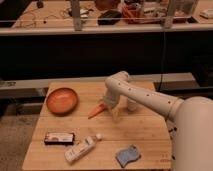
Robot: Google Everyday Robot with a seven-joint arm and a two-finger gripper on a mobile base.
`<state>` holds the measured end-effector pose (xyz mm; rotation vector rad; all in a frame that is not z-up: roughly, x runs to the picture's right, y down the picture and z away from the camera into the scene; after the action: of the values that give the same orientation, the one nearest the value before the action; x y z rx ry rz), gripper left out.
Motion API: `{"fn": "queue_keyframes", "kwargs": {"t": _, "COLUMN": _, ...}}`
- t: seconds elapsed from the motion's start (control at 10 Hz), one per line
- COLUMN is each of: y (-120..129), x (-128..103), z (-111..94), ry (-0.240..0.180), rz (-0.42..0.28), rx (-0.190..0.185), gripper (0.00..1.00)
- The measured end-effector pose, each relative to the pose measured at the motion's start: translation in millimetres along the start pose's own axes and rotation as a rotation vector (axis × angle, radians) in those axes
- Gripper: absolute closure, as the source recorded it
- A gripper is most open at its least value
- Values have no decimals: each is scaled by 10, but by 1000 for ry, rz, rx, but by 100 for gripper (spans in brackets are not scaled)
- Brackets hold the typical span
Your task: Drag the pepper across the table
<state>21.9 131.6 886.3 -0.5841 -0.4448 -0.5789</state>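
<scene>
Past the white arm (pixel 167 106) at lower right, the claw (pixel 110 101) is seen spread wide, gripping nothing, at the upper-right end of the pepper (pixel 96 112), which is laid diagonally on the desk (pixel 145 135), tip pointed lower-left.

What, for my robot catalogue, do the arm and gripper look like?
The arm is cream-white, built of thick rounded tubular links with a bulbous elbow joint and a row of small dark dots along the forearm; no loose cables show. The gripper, pale greyish and narrower than the arm, hangs over the table at the thick end of the pepper.
</scene>
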Motion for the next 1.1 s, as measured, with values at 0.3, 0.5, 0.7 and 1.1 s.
{"fn": "queue_keyframes", "kwargs": {"t": 0.3, "y": 1, "x": 0, "z": 3, "ry": 0, "rz": 3, "rx": 1, "gripper": 20}}
{"fn": "queue_keyframes", "kwargs": {"t": 0.5, "y": -3, "x": 2, "z": 2, "ry": 1, "rz": 4, "rx": 2, "gripper": 20}}
{"fn": "queue_keyframes", "kwargs": {"t": 0.7, "y": -6, "x": 9, "z": -2, "ry": 1, "rz": 6, "rx": 4, "gripper": 20}}
{"fn": "queue_keyframes", "kwargs": {"t": 1.1, "y": -11, "x": 19, "z": 2, "ry": 2, "rz": 9, "rx": 5, "gripper": 20}}
